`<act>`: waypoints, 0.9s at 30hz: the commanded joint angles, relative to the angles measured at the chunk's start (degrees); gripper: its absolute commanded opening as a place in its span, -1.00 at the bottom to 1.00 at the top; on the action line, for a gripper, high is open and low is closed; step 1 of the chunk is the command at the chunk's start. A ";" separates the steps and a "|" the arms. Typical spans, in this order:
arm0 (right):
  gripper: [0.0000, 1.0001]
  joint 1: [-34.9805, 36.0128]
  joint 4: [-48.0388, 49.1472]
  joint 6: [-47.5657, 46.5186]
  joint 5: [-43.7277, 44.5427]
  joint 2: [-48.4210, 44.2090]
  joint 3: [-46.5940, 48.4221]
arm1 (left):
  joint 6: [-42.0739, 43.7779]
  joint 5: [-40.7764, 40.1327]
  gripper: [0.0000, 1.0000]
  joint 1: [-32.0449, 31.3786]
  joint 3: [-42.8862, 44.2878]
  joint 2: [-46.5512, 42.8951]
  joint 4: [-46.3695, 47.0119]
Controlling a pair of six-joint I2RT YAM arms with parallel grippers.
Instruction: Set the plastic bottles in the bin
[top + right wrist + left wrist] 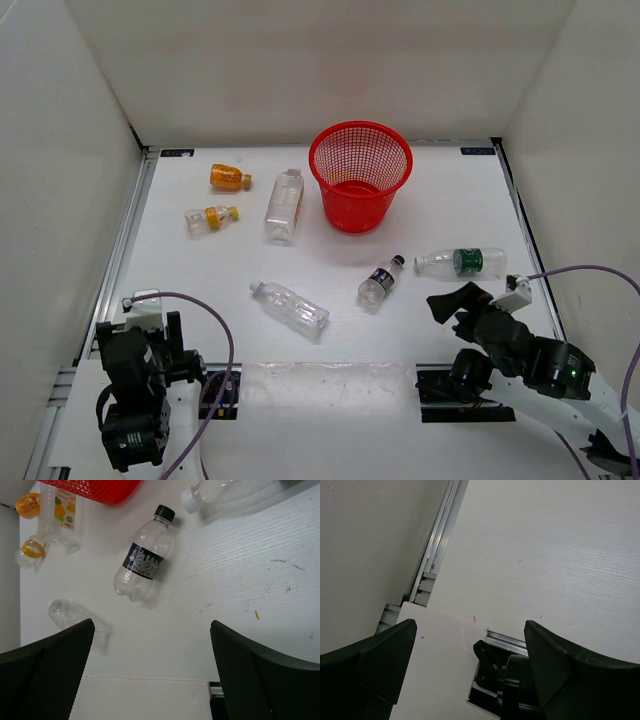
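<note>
The red mesh bin [360,175] stands upright at the back centre. All bottles lie on the table: orange [229,178], yellow-capped [210,218], large squarish clear [284,205], plain clear [290,306], black-labelled [381,280] and green-labelled [462,262]. My right gripper [460,300] is open and empty, just near of the green-labelled bottle. In the right wrist view its jaws [152,645] stand wide apart, with the black-labelled bottle [145,562] ahead. My left gripper [470,645] is open and empty, folded back over its base [145,340].
White walls enclose the table on the left, back and right. A metal rail [125,240] runs along the left edge, also in the left wrist view [437,545]. The bin's rim [95,487] shows at the top of the right wrist view.
</note>
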 commanded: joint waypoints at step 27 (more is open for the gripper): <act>1.00 0.43 15.78 -19.78 1.09 19.60 7.42 | 51.93 19.26 1.00 -10.94 25.09 85.81 30.55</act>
